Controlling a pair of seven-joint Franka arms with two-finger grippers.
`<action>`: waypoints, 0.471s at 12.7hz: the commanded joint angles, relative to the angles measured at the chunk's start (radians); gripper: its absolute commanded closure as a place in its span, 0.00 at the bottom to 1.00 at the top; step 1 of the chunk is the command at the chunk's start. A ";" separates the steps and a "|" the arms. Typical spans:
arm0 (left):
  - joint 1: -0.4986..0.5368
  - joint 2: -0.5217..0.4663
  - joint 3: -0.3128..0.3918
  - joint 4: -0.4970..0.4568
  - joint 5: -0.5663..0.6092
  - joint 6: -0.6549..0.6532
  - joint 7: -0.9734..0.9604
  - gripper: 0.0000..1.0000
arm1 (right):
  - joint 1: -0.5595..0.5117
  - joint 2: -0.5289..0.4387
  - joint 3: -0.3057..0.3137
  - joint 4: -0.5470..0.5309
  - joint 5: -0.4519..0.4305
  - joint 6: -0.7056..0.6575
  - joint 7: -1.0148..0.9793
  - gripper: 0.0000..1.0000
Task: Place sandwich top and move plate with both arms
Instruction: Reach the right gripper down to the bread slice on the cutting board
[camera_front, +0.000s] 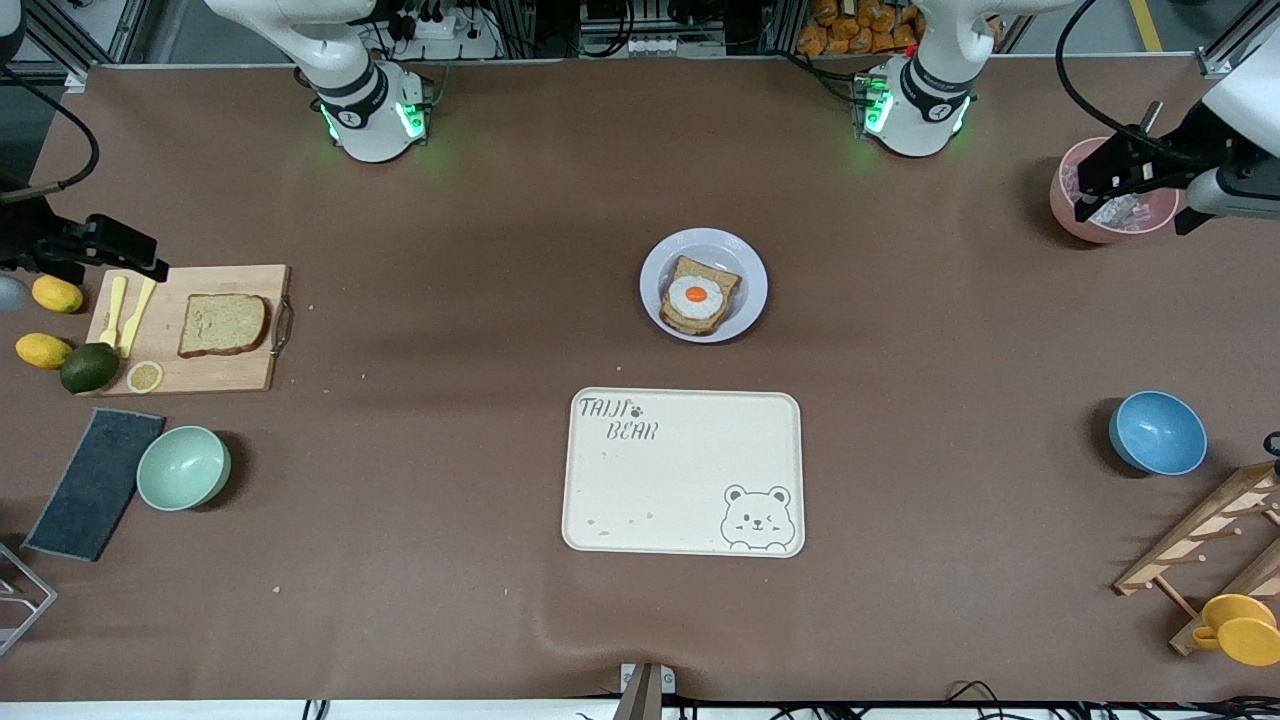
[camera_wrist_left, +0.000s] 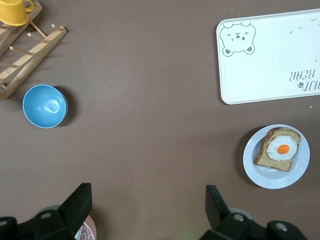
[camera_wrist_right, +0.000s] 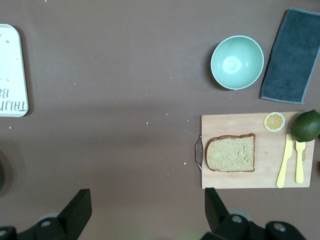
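Right hand (camera_wrist_right: 145, 212), fingers spread, hovers near sandwich top (camera_wrist_right: 231, 153) on board (camera_wrist_right: 225, 177).

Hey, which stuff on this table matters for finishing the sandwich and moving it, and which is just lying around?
Needed: bread slice, plate, left gripper, right gripper.
Lying about: bear tray, green bowl, blue bowl, cloth.

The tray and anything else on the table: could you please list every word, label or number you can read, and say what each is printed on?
"TAIJI" and a less clear word starting "BE", printed in one corner of the cream tray, with a paw print after the first word; a bear face is drawn in the diagonally opposite corner.
A small mark on each arm's base collar is too small to read.
No other readable text.
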 joint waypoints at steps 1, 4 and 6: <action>-0.002 0.024 -0.002 0.040 0.014 -0.012 0.002 0.00 | -0.032 0.027 -0.001 -0.012 -0.016 -0.001 -0.004 0.00; 0.001 0.026 -0.002 0.037 0.005 -0.006 -0.002 0.00 | -0.113 0.053 -0.001 -0.061 0.030 0.028 -0.043 0.00; 0.007 0.023 -0.002 0.034 -0.006 -0.006 -0.005 0.00 | -0.161 0.054 -0.001 -0.130 0.050 0.078 -0.132 0.00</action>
